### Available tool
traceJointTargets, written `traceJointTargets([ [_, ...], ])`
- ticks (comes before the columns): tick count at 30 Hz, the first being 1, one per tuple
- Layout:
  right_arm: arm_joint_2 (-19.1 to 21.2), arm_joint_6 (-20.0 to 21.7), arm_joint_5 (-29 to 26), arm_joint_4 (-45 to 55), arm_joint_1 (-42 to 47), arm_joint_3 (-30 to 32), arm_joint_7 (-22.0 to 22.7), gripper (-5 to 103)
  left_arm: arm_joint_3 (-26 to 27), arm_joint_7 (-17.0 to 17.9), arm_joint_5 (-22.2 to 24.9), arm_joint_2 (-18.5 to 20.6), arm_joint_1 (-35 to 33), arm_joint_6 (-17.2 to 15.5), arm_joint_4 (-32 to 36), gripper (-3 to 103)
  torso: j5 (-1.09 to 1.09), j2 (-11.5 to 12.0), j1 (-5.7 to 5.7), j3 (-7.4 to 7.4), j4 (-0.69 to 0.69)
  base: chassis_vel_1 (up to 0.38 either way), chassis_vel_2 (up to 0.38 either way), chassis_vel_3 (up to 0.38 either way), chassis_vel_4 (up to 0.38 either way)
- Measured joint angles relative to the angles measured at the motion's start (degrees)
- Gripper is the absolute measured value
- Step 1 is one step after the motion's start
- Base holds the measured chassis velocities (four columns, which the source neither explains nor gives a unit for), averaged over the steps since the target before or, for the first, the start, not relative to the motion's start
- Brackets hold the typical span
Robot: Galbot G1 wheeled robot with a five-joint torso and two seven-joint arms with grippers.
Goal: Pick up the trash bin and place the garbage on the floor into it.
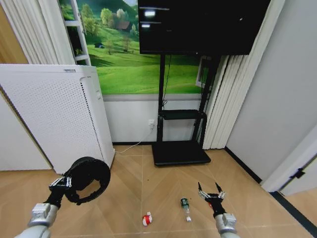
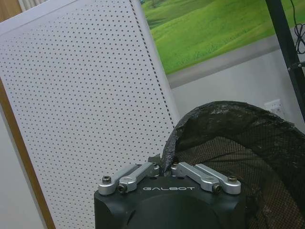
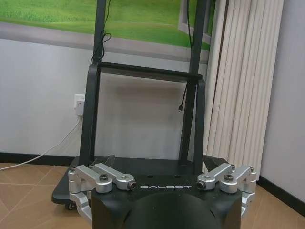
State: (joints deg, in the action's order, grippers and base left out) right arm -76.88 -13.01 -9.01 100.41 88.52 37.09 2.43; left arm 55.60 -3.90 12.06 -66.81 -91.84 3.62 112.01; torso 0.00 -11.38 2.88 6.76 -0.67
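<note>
I count one trash bin (image 1: 87,179) and three garbage pieces on the floor (image 1: 148,193): a bottle (image 1: 185,207) just left of my right end effector (image 1: 210,191), spread wide and empty, a red-and-white wad (image 1: 147,218) farther left, and a red piece partly hidden behind that end effector. My left end effector (image 1: 69,182) pinches the bin's rim, holding it aloft.

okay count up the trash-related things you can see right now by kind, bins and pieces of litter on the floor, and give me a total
Bins: 1, the black round mesh trash bin, held in the left gripper.
Bottles: 1, the small green capped bottle on the wooden floor.
Wads: 1, the red-and-white crumpled wad.
Other pieces: 1, the red one partly hidden behind the right gripper.
Total: 4.
</note>
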Motion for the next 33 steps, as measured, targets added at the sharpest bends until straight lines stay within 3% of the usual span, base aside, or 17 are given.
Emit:
traceJointTargets([
  [9, -0.18, -0.01, 0.26, -0.13, 0.04, -0.16, -0.03, 100, 0.08, 0.01, 0.29, -0.23, 0.11, 0.2, -0.3, 4, 0.0, 0.0, -0.01, -0.01, 0.02, 0.155, 0.142, -0.141, -0.146],
  [12, -0.19, -0.03, 0.26, -0.1, 0.15, -0.08, -0.02, 100, -0.17, -0.02, 0.35, -0.29, 0.53, 0.2, -0.3, 4, 0.01, 0.0, 0.0, 0.0, -0.03, 0.24, 0.206, -0.245, -0.241],
  [33, 1.38, 0.22, -1.06, -1.68, -1.44, -2.27, -1.24, 100, -1.98, 0.06, 0.23, -1.08, 1.64, -0.13, -2.02, 4, -0.01, 0.0, 0.0, 0.0, 0.0, 0.283, 0.279, -0.279, -0.274],
])
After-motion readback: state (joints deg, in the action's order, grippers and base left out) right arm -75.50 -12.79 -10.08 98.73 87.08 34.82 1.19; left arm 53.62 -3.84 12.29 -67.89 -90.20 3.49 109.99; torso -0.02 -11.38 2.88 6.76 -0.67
